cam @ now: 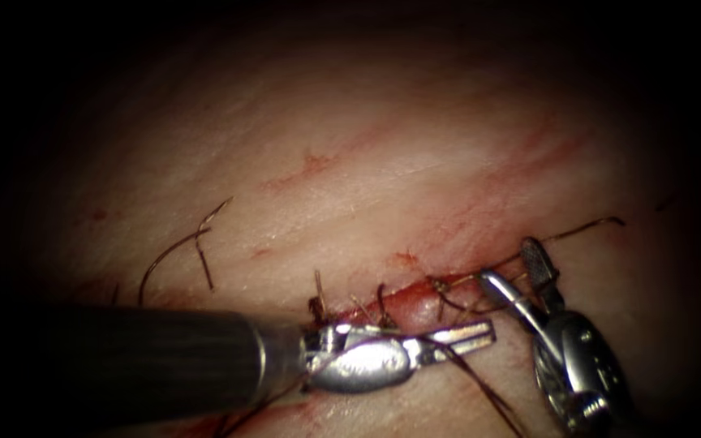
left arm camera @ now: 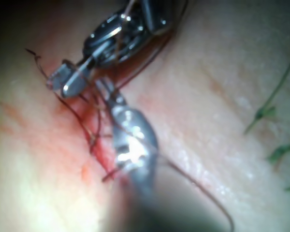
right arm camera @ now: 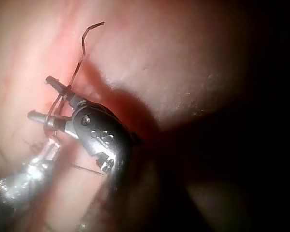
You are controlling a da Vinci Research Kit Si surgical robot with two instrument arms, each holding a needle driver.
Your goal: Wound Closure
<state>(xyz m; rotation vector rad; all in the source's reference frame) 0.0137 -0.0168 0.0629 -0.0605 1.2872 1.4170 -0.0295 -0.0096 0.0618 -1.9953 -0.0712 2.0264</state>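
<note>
Left tool (cam: pixel 484 331) lies low across the tissue (cam: pixel 367 146), its tips just short of the right tool (cam: pixel 506 259). Its jaws look pressed together to me. A strand of thread (cam: pixel 480 388) crosses at the base of those jaws and trails away behind them over the near tissue. I cannot tell whether the jaws pinch it or it only lies over them.

Right tool now: jaws wide apart, holding nothing. They stand just beyond the left tool's tips, at the right end of the cut (cam: pixel 403 294). A second strand (cam: pixel 586 229) runs out of the cut, passes between the two spread jaws and ends free on the tissue past them. My right wrist view agrees: the right tool (right arm camera: pixel 43 98) has both jaws splayed, the strand (right arm camera: pixel 79 58) rising between them to a loose curled end.

In the left wrist view the left tool (left arm camera: pixel 102 87) points its thin closed tip at the right tool (left arm camera: pixel 63 82), the two nearly touching, dark thread (left arm camera: pixel 79 118) tangled beside them over the red fluid (left arm camera: pixel 99 154).

The cut sits right beside the left tool's jaws, on their far side, wet with red fluid (cam: pixel 415 296). Short stitch ends (cam: pixel 318 285) stand up from it next to the left tool's wrist. Cut ends (cam: pixel 172 251) of thread lie loose well beyond the left shaft.

The needle: I can't tell where it is, and neither tool has it.
</note>
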